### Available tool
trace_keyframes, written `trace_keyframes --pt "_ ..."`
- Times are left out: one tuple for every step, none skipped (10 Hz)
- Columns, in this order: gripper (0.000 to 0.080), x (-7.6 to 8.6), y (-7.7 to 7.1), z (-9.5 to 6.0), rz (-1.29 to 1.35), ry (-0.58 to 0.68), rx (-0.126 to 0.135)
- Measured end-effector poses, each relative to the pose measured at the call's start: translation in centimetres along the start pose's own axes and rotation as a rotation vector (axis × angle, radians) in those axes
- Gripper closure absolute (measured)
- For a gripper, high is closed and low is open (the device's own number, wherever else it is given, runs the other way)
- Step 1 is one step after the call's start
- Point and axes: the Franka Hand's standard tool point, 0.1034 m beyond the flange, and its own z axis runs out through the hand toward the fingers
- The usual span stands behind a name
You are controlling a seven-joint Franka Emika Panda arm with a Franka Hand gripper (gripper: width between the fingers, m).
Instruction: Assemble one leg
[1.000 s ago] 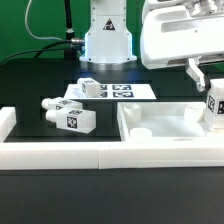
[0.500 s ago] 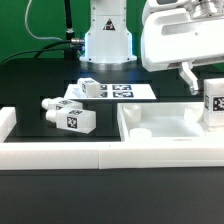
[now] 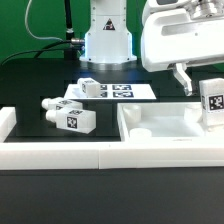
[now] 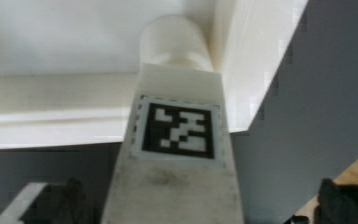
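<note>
The gripper (image 4: 190, 198) stands open around the leg (image 3: 212, 103). In the wrist view its dark fingers (image 4: 34, 203) flank the post on both sides. A strip of background shows between each finger and the white plastic, so they seem not to touch it, though blur near the edges leaves that unsure. In the exterior view only one finger shows, hanging above the panel (image 3: 175, 122) and apart from the leg, on the exterior view's left of it. The other finger is cut off by the frame's edge. The leg stands upright on the panel's corner at the exterior view's right, with a tag facing the camera. Seen from the wrist, its far end meets the round socket inside that corner.

Compared with half a second ago, the visible finger sits farther toward the exterior view's left. The gap between it and the leg is wider, and slightly more of the leg shows.

To the exterior view's left of the panel, two spare legs (image 3: 68, 114) lie close together on the black table (image 3: 30, 85). Behind the panel lies the marker board (image 3: 125, 92), with a third leg (image 3: 89, 88) at its left end. The arm's base (image 3: 106, 40) stands beyond the board. A white barrier (image 3: 60, 152) runs along the front of the panel. The panel's rim rises just beside the leg's foot.
</note>
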Motion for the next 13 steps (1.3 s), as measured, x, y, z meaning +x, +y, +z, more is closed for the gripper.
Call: trace_keyframes --pt "0.0151 -0.3 -0.9 0.1 0.087 -0.114 0.037" --pt "0.0151 0.5 -0.5 0.0 0.099 -0.131 0.035" --pt "0.0151 0.4 -0.4 0.0 0.135 -0.232 0.06" --pt "0.0151 0.5 -0.3 -0.1 0.171 -0.344 0.083" --pt "0.0151 0.6 -0.1 0.1 0.181 -0.393 0.09" --pt "0.0151 0.1 -0.1 0.2 0.181 -0.457 0.105" --pt "0.0151 0.0 -0.1 0.0 0.175 -0.501 0.114" --pt "0.0151 0.0 -0.2 -0.1 0.17 -0.531 0.121" --pt "0.0151 0.0 -0.1 0.0 0.17 -0.527 0.119" --pt "0.0151 0.0 -0.1 0.0 0.169 -0.528 0.118" --pt "0.0151 0.3 0.3 -0.2 0.184 -0.557 0.065" --pt "0.0151 1.0 0.4 0.0 0.169 -0.548 0.033" --pt "0.0151 1.0 0.7 0.3 0.171 -0.546 0.031"
